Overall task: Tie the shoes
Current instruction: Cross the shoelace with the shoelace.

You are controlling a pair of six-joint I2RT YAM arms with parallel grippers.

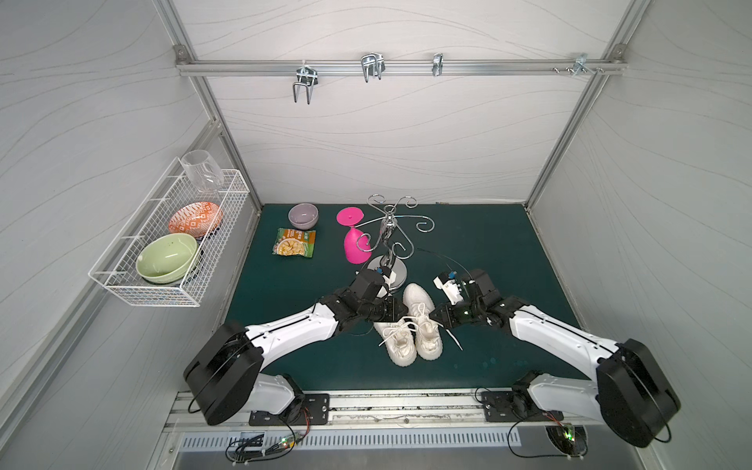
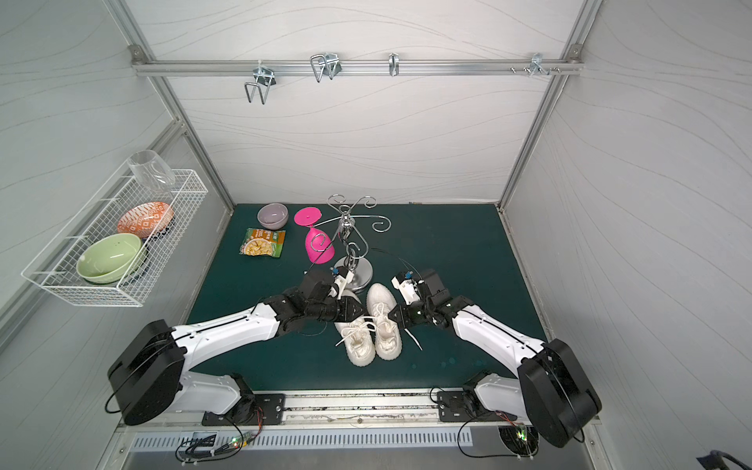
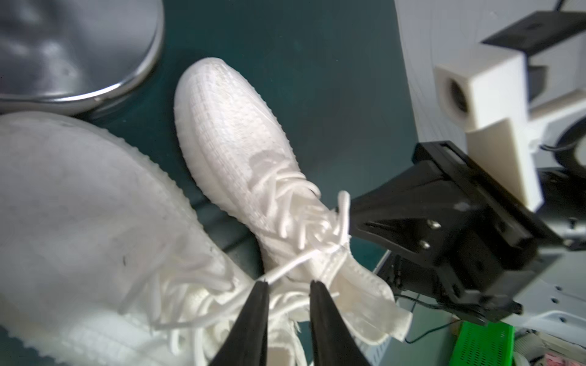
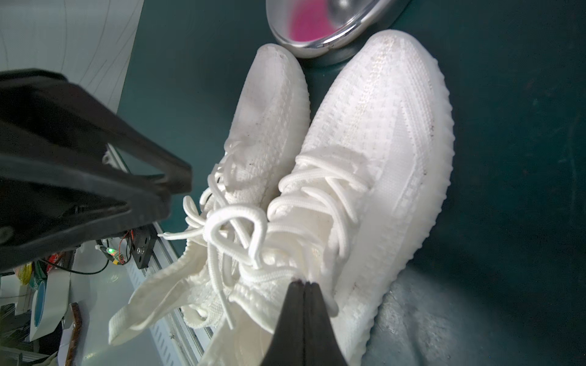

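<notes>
Cream shoes (image 1: 425, 342) near table (image 1: 508, 244) front edge lie between left gripper (image 3: 289, 282), slightly parted, empty, and right gripper (image 4: 303, 283), pinched shut at laces (image 4: 234, 228).

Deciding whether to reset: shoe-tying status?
Left gripper open, lace tip at one finger. Right gripper shut among laces. Shoes untied. Stand base near toes.

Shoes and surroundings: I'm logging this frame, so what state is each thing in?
shoes, upright side by side, laces loose
left end effector, open above the laces
right end effector, shut at the laces
pink glass, lying on its side
purple bowl, upright, empty
snack packet, lying flat
green bowl, upright in wire basket
</notes>
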